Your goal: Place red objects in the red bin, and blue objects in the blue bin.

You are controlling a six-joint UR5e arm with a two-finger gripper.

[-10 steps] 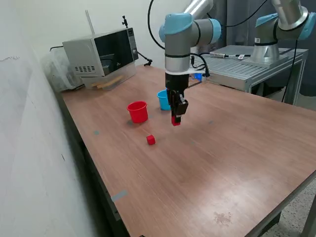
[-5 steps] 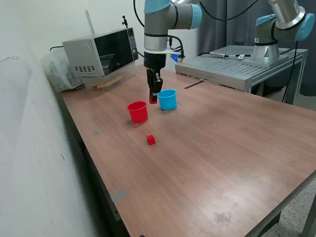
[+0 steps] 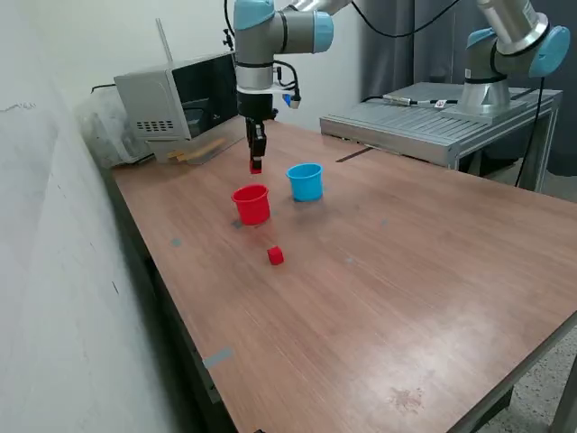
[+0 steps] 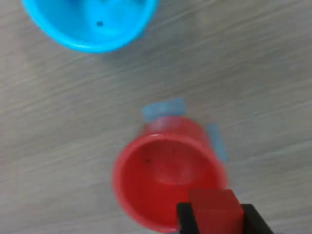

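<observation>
So the red cube [image 4: 216, 210] is pinched in the gripper [image 3: 256, 165], black fingers [image 4: 185, 220] clamped on two opposite faces, hanging in the air just above the red cup [image 3: 251, 204]. The wrist view looks straight down into that cup: smooth plastic, round rim, nothing inside as far as I can see, cube over the rim edge. It also catches bits of light blue tape on the table by the cup, which the exterior view also shows. The light blue cup [image 3: 306, 181] sits upright just beside the red one, toward the exterior view's right. Only the exterior view shows a second red cube [image 3: 275, 256] lying flat on the woodgrain table [image 3: 406, 298], nearer the camera, apart from both cups. The gripper points straight down.
</observation>
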